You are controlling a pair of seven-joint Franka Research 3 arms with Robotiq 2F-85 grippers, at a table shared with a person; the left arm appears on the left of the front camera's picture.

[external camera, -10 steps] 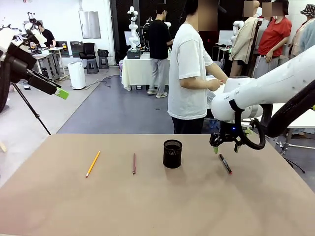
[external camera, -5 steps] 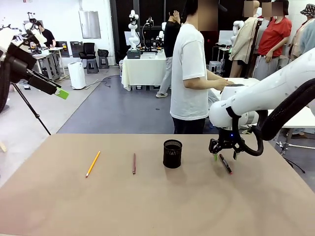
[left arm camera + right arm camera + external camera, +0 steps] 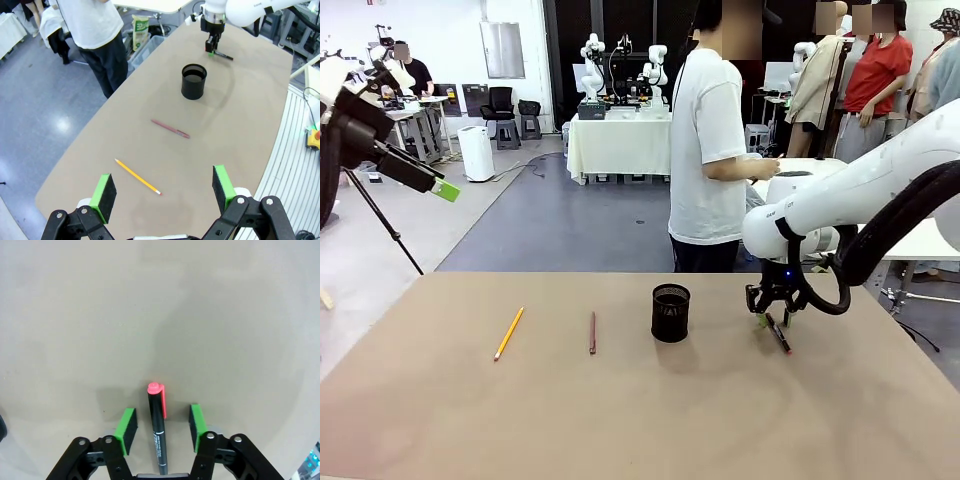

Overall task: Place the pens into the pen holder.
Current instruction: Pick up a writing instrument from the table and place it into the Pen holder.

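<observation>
A dark pen (image 3: 778, 333) with a pink-red cap lies on the table right of the black mesh pen holder (image 3: 670, 312). My right gripper (image 3: 774, 319) is down at the table over it. In the right wrist view the pen (image 3: 158, 430) lies between the green pads (image 3: 126, 426) of the right gripper (image 3: 161, 422), with a narrow gap on each side. A yellow pen (image 3: 508, 333) and a red-brown pen (image 3: 592, 332) lie left of the holder. My left gripper (image 3: 445, 190) hangs open high at the left; its view shows the yellow pen (image 3: 137, 176), red-brown pen (image 3: 170, 128) and holder (image 3: 193, 81) out ahead of the left gripper.
The brown table (image 3: 640, 430) is bare toward its near edge. A person (image 3: 705, 150) in a white shirt stands beyond the far edge, turned sideways. Other tables and people show farther back.
My right gripper has come down to the table around the dark pen, and its jaws have narrowed toward it. The left arm has not moved.
</observation>
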